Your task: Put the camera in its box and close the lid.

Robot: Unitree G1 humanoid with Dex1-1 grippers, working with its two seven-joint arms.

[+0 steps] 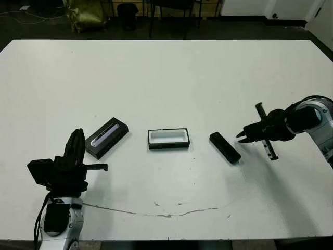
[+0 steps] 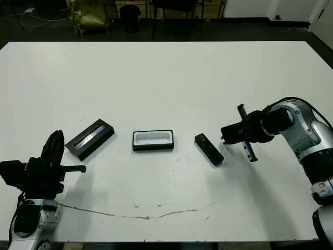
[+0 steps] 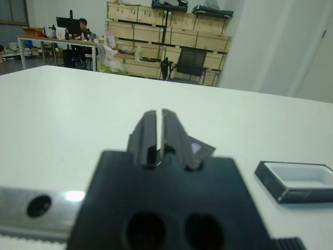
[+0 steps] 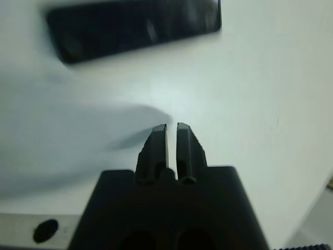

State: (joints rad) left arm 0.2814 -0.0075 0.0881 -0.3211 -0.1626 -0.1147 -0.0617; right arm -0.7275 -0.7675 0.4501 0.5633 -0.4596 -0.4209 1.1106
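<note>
The box (image 1: 168, 138), a shallow black tray lined in white, lies open-topped at the table's middle. To its right the camera (image 1: 225, 147), a small matte black bar, rests flat and angled on the table. The lid (image 1: 106, 137), black with a glossy pale strip, lies left of the box. My right gripper (image 1: 240, 136) hovers just right of the camera, fingers shut and empty; the right wrist view shows the camera (image 4: 132, 28) a little ahead of the fingertips (image 4: 160, 129). My left gripper (image 1: 78, 136) is shut and empty, close to the lid's near left end.
The white table has a thin crack line (image 1: 166, 213) near its front edge. Beyond the far edge stand a chair (image 3: 190, 65), stacked wooden crates (image 3: 156, 34) and a seated person (image 3: 82, 26) at a desk.
</note>
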